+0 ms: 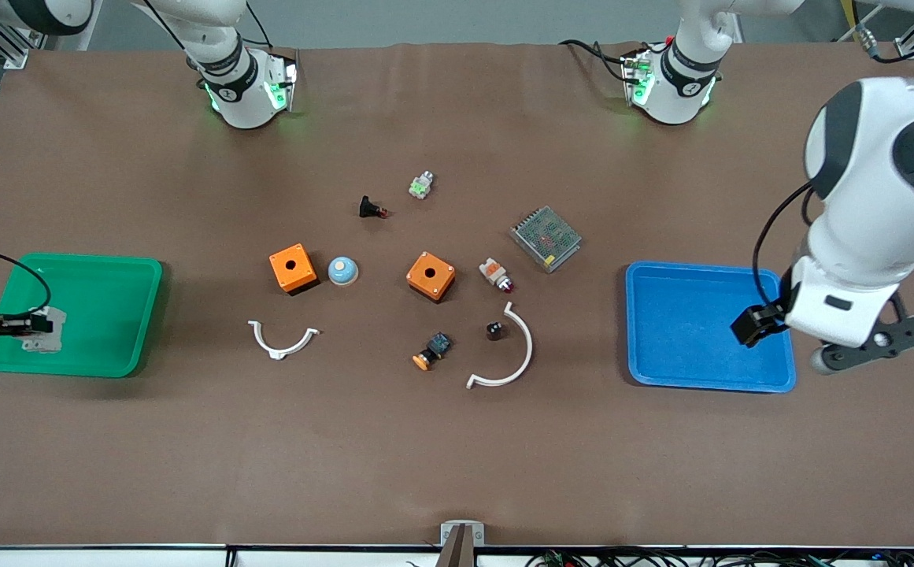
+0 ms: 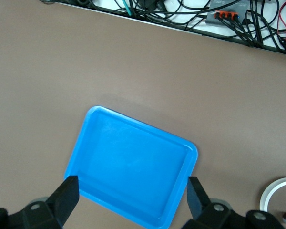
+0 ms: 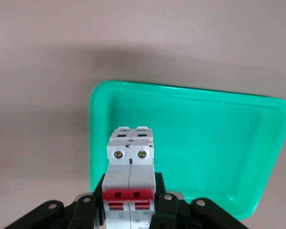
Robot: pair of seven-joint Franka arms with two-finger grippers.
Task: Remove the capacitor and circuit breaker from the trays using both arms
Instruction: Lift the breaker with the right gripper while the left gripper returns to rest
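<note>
Nearest us, our right gripper (image 1: 16, 324) clamps the circuit breaker (image 1: 46, 329) over the green tray (image 1: 110, 346); our left gripper (image 1: 756, 323) gapes wide over the blue tray (image 1: 645, 370), the capacitor (image 1: 494, 330) already out on the table.

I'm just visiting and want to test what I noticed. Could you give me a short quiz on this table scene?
1. True or false: the right gripper is shut on the circuit breaker above the green tray.
2. The blue tray holds: A) a capacitor B) nothing visible C) an orange box.
3. Fill in: the capacitor lies on the table beside a white ____ piece.

Key: 1 true; 2 B; 3 curved. The left gripper hangs open over the blue tray.
</note>
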